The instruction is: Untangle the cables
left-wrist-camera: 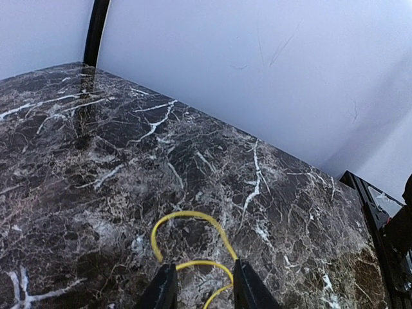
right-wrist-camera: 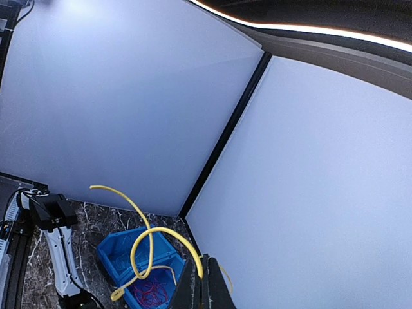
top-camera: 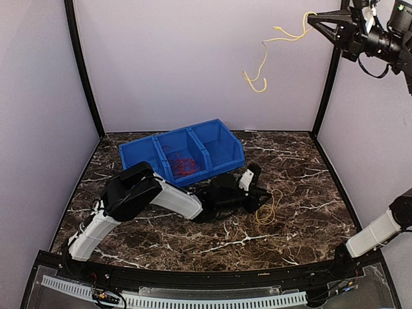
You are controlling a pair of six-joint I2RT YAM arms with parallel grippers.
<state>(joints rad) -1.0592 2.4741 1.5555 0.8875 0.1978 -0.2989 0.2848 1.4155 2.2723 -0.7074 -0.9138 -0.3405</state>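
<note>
One yellow cable [top-camera: 264,61] dangles high in the air at the back right, pinched in my right gripper [top-camera: 312,19]. In the right wrist view its loops [right-wrist-camera: 155,228] curl out from the shut gripper [right-wrist-camera: 204,257]. A second yellow cable [top-camera: 267,212] lies on the marble table, right of centre. My left gripper [top-camera: 262,199] is down at it. In the left wrist view the jaws stand apart, the gripper [left-wrist-camera: 203,269] straddling a strand of this cable [left-wrist-camera: 189,213], with a gap on both sides. Red cables [top-camera: 182,165] lie in the blue bin's middle compartment.
A blue bin [top-camera: 138,151] with three compartments sits at the back centre-left of the table, seen from above in the right wrist view as well [right-wrist-camera: 116,248]. Pale walls with black corner posts enclose the table on three sides.
</note>
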